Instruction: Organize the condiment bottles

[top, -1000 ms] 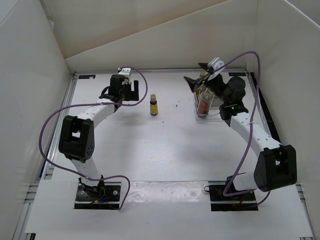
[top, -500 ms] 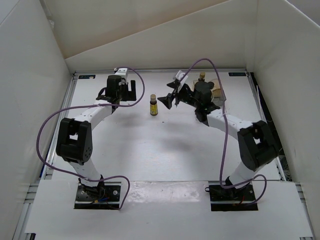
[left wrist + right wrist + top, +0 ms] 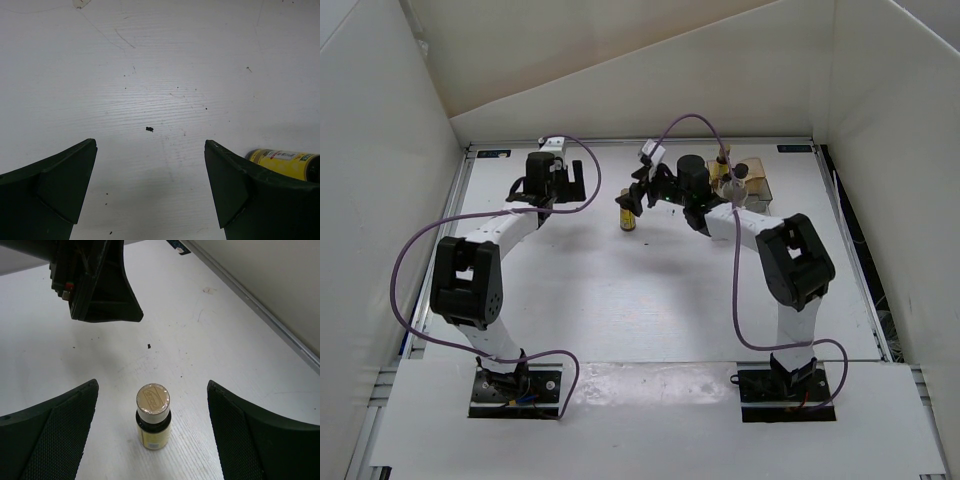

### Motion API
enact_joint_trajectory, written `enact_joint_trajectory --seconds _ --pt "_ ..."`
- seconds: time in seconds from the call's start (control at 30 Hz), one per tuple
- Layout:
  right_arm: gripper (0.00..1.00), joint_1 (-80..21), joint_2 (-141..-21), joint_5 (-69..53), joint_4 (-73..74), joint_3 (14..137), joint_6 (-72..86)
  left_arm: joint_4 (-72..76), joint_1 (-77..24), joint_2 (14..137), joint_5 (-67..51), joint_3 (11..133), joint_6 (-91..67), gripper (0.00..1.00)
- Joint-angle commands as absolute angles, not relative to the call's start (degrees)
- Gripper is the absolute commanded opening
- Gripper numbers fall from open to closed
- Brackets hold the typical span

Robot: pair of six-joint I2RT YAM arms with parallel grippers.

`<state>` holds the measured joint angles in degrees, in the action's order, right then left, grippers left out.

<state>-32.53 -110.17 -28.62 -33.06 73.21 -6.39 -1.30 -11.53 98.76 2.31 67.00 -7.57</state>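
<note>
Now right claw [image 3: 152, 384], open, swung left from box [image 3: 756, 183] to yellow bottle [image 3: 154, 434].

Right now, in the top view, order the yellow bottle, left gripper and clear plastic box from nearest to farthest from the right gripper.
1. the yellow bottle, directly at the open right gripper.
2. the left gripper, off to the left.
3. the clear plastic box, to the right at the back.
</note>
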Motion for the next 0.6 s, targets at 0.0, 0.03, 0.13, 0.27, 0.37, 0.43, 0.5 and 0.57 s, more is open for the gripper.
enact_joint_trajectory --seconds 0.0,0.03,0.13,0.27,0.37,0.43,0.5,0.57 --pt "0.90 -33.0 -112.4 -29.3 -32.3 76.3 -6.3 -0.4 -10.9 95.4 1.0 66.6 -8.3 1.00" --pt "0.90 -33.0 -112.8 -29.3 -32.0 76.6 -6.4 -0.4 -10.7 95.4 1.0 66.5 -8.4 1.00" --pt "0.90 -33.1 -114.2 -29.3 -31.2 77.7 -6.5 -0.4 -10.6 95.7 0.8 66.7 -8.6 1.00" --pt "0.90 -33.0 -115.7 -29.2 -30.2 79.1 -6.8 -0.4 -10.5 96.0 0.7 66.6 -8.8 1.00" --pt "0.90 -32.8 -117.0 -29.3 -29.5 80.4 -6.9 -0.4 -10.4 96.1 0.6 66.8 -8.8 1.00" --pt "0.90 -32.7 -117.9 -29.3 -29.3 81.7 -6.9 -0.3 -9.9 96.2 0.6 66.8 -8.9 1.00" --pt "0.90 -32.9 -118.4 -29.4 -29.0 82.6 -6.6 -0.2 -9.8 96.2 0.6 66.8 -9.1 1.00" --pt "0.90 -32.8 -119.3 -29.5 -28.8 83.2 -6.3 -0.4 -9.8 96.3 0.4 66.7 -8.9 1.00"
